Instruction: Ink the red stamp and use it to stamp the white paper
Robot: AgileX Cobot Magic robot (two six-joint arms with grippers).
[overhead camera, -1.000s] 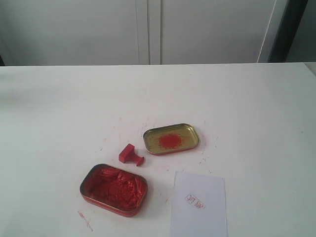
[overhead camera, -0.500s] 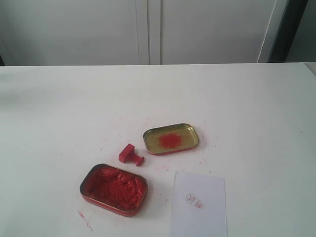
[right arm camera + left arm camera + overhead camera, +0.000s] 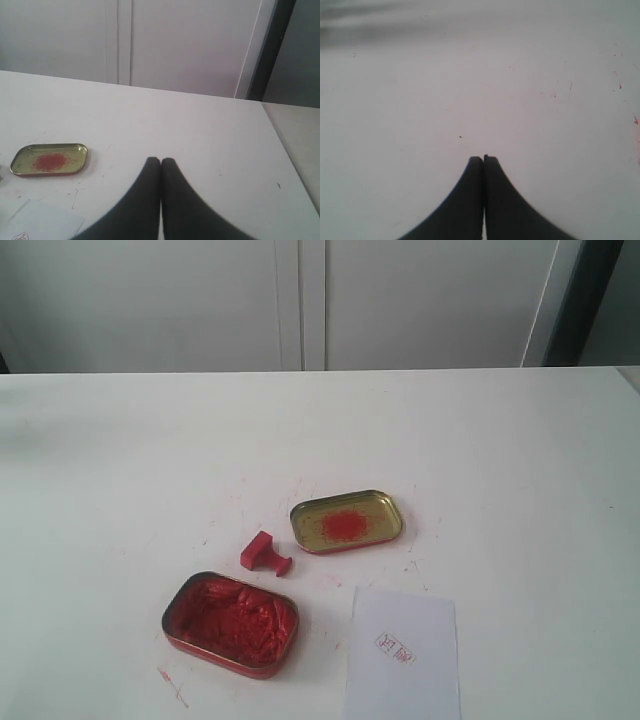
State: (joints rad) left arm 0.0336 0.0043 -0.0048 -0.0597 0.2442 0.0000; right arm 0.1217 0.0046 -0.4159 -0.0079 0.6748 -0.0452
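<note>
Red stamp (image 3: 264,554) lies tipped on its side just beside the tin of red ink paste (image 3: 231,624), judged light, rigid, possibly ink-slick, best pinched across its knob; left gripper (image 3: 483,159) and right gripper (image 3: 160,161) both pressed together, empty.

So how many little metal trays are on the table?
2. The tin of red ink paste sits front left, just in front of the red stamp. The gold lid with a red smear lies farther back, right of the stamp. None looks hidden.
</note>
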